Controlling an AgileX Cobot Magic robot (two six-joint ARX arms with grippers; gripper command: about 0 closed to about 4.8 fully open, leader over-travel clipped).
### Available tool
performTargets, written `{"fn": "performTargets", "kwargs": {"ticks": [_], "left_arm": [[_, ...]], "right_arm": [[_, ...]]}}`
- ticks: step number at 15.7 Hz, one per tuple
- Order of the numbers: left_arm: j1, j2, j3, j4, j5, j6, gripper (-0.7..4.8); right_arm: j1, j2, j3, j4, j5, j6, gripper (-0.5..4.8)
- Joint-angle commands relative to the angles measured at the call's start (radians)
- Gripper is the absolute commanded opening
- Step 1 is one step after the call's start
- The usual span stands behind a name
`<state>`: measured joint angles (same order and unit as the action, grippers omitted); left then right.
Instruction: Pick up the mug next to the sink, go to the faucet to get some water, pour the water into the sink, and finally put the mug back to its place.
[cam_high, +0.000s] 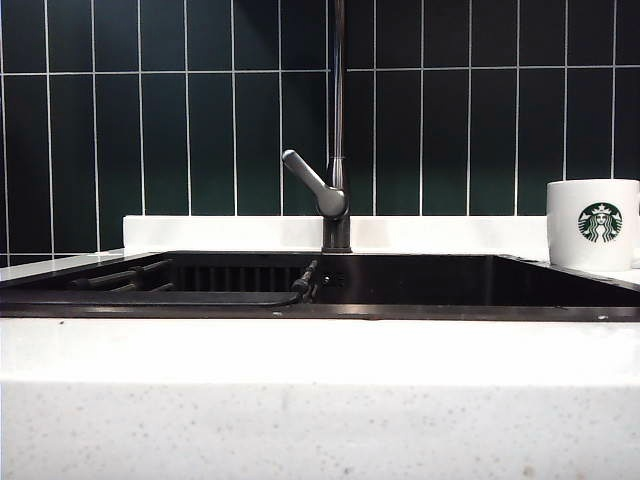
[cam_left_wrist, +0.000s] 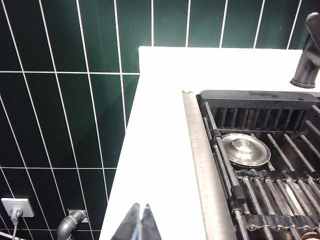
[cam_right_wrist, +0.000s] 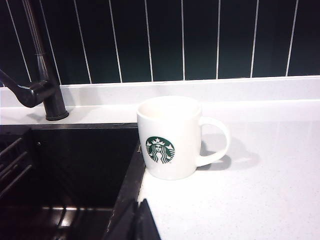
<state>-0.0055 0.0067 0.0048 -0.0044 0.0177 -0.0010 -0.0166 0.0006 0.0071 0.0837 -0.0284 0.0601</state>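
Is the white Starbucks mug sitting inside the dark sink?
No, the white ceramic Starbucks mug stands on the white speckled countertop beside the dark sink.

The white speckled bench (cam_high: 300, 400) rims the sink (cam_high: 420, 285); the mug (cam_right_wrist: 170, 137) stands upright on it, just beside the sink's corner

Count on inspection: one mug (cam_right_wrist: 170, 140) with one handle and one green logo, standing upright on the countertop (cam_right_wrist: 260, 190). One sink (cam_high: 420, 285), holding one slotted rack (cam_left_wrist: 270, 185) and one round metal lid (cam_left_wrist: 245, 149). One faucet (cam_high: 337, 130) with one lever. Two grippers, left (cam_left_wrist: 140, 226) and right (cam_right_wrist: 138, 222), both closed and empty. One wall socket (cam_left_wrist: 17, 206), one pipe elbow (cam_left_wrist: 70, 223).
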Motion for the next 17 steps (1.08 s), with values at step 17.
{"fn": "performTargets", "kwargs": {"ticks": [17], "left_arm": [[0.000, 0.052, 0.233, -0.058, 0.189, -0.055, -0.06]], "right_arm": [[-0.003, 0.075, 0.267, -0.253, 0.169, 0.085, -0.06]]}}
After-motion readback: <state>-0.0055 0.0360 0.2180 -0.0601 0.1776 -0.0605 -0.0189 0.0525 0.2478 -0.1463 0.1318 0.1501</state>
